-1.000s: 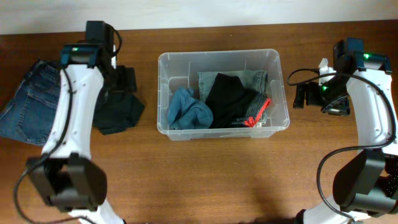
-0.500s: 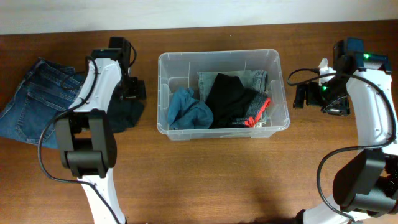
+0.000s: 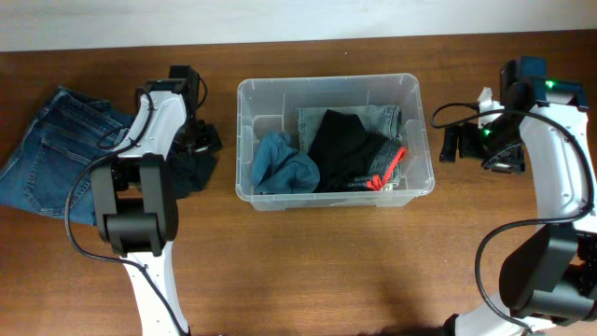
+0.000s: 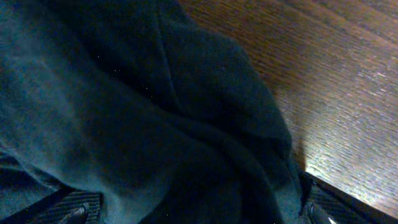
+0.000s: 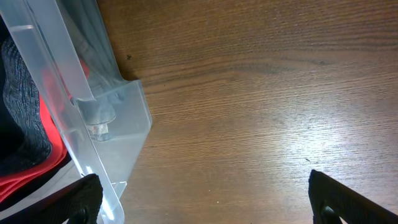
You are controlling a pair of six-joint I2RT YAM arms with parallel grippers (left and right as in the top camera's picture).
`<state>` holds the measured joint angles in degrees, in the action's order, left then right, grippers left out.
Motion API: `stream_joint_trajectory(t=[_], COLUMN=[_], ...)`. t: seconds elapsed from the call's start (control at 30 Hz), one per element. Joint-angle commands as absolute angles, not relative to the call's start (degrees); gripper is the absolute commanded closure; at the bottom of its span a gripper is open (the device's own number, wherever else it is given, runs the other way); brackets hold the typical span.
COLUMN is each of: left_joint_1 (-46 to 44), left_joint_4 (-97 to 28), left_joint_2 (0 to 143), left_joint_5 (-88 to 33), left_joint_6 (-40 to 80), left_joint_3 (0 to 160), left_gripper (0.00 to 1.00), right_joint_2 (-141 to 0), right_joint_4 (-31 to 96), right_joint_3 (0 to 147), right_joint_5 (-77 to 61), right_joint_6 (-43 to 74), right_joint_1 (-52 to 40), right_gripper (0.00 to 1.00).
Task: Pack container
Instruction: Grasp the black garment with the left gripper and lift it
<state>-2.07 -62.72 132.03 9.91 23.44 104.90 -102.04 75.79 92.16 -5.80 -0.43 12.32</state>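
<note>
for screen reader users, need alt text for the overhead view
A clear container holding blue, black, denim and red clothes sits on a wooden table. The left gripper is open over a dark garment beside jeans; the right gripper is open beside the container.

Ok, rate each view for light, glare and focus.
Overhead: evenly lit and sharp, faint sheen on the table. Left wrist: dim, the dark cloth fills it at close range and looks soft; one glare patch on the wood. Right wrist: crisp grain, glare at right, container corner bright.
</note>
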Motion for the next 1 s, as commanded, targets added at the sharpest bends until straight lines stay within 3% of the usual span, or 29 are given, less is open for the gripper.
stream_joint_trajectory(t=[0.0, 0.07, 0.1, 0.13, 0.2, 0.3, 0.33, 0.47, 0.57, 0.87, 0.97], left_joint_1=[-1.58, -1.58, -1.50, -0.91, -0.58, -0.03, 0.03, 0.03, 0.34, -2.11, -5.13], left_joint_4=[-62.70, -62.74, -62.74, -62.98, -63.13, -63.72, -63.96, -64.82, -68.42, -90.96, -92.88], left_joint_2=[134.15, 134.15, 134.15, 134.15, 134.15, 134.15, 134.15, 134.13, 134.02, 132.84, 132.57], left_joint_5=[10.35, 10.35, 10.35, 10.33, 10.35, 10.35, 10.33, 10.35, 10.61, 14.81, 14.37], left_joint_6=[24.45, 24.43, 24.40, 24.40, 24.40, 24.38, 24.40, 24.38, 24.36, 24.18, 21.80], left_joint_3=[105.03, 105.03, 105.03, 105.03, 105.03, 105.03, 105.06, 105.27, 109.45, 144.86, 152.14], left_gripper=[0.01, 0.03, 0.10, 0.25, 0.34, 0.58, 0.71, 0.97, 0.99, 0.99, 1.00], right_joint_2=[-100.97, -100.97, -100.97, -100.97, -100.97, -100.97, -100.97, -100.97, -100.97, -100.97, -100.97], right_joint_4=[75.77, 75.77, 75.77, 75.77, 75.77, 75.77, 75.77, 75.77, 75.77, 75.77, 75.77], right_joint_3=[93.08, 93.08, 93.08, 93.08, 93.08, 93.08, 93.08, 93.08, 93.08, 93.08, 93.08], right_joint_5=[-5.32, -5.32, -5.32, -5.32, -5.32, -5.32, -5.32, -5.32, -5.32, -5.32, -5.32], right_joint_6=[-0.38, -0.38, -0.38, -0.38, -0.38, -0.38, -0.38, -0.38, -0.38, -0.38, -0.38], right_joint_1=[12.01, 12.01, 12.01, 12.01, 12.01, 12.01, 12.01, 12.01, 12.01, 12.01, 12.01], right_gripper=[0.02, 0.02, 0.02, 0.02, 0.02, 0.02, 0.02, 0.02, 0.02, 0.02, 0.02])
